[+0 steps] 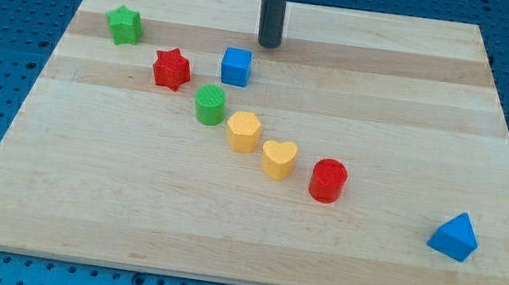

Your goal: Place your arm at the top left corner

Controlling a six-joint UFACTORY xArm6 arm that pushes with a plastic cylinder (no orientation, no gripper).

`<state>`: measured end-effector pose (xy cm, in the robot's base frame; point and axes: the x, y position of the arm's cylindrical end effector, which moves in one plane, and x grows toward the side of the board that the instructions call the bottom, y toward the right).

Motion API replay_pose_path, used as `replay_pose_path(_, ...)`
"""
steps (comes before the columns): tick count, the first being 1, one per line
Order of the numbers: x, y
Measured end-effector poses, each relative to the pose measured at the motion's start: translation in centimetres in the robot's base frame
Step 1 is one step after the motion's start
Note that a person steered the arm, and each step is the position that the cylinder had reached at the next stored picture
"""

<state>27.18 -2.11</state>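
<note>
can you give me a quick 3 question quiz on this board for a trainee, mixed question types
1. True or false: my tip touches the blue cube.
2. Which block lies nearest the board's top left corner? A) red star B) green star C) blue triangular block
3. Fill in: the yellow heart sits between the yellow block and the red ____.

Key:
1. False; the tip stands apart, just above and to the view's right of it.
2. B
3. cylinder
</note>
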Motion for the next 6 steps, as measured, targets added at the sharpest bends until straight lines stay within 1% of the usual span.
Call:
replay_pose_path(1, -1.0, -0.3)
replay_pose_path(2, -2.3, -4.2)
replay_pose_path(3, -5.3, -8.7)
replay_pose_path(4, -7.3, -14.1)
replay_pose_path(5, -7.7, -20.1)
replay_pose_path(6, -7.7, -22.3)
